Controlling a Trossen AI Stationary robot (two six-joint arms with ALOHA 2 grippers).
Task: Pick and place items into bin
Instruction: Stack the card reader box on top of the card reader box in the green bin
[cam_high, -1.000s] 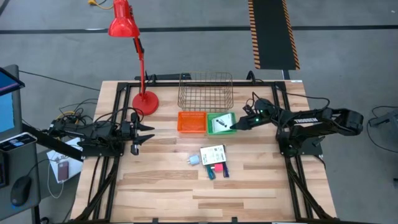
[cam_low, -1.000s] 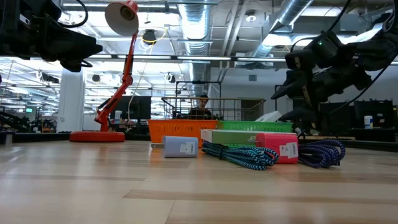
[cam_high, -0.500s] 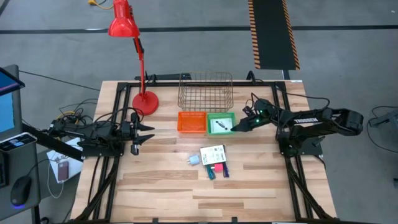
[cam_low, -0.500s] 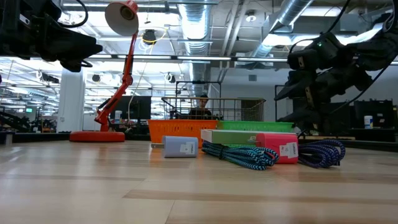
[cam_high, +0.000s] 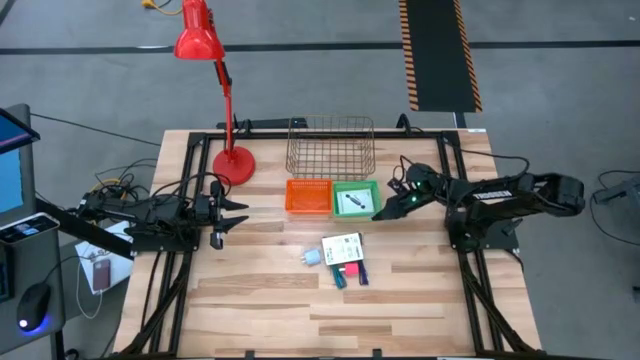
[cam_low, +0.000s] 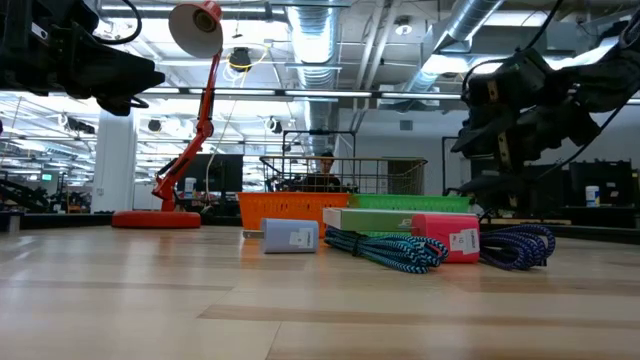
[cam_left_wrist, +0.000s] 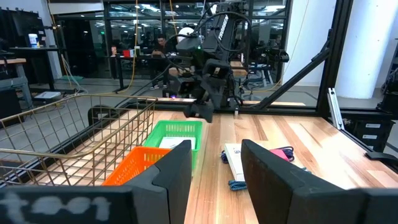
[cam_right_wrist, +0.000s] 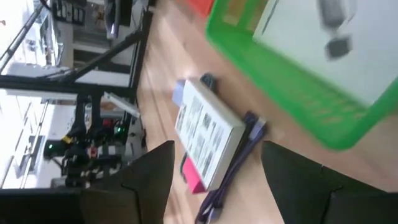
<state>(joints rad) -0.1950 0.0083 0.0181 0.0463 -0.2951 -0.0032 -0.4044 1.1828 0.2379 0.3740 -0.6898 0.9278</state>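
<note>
While the left gripper waits half open and empty at the table's left, the right gripper hangs wide open, empty, beside the green plastic bin. Inside lies a short black marker, long axis diagonal.

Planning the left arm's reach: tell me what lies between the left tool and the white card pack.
In the high view, a small pale blue plug lies on the wooden table between the left tool and the white card pack.

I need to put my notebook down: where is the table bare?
Bare wood: the near half below the card pack, and the stretch between the pale blue plug and the left claw. Crowded: around the green bin and orange bin, beside the right claw.
</note>
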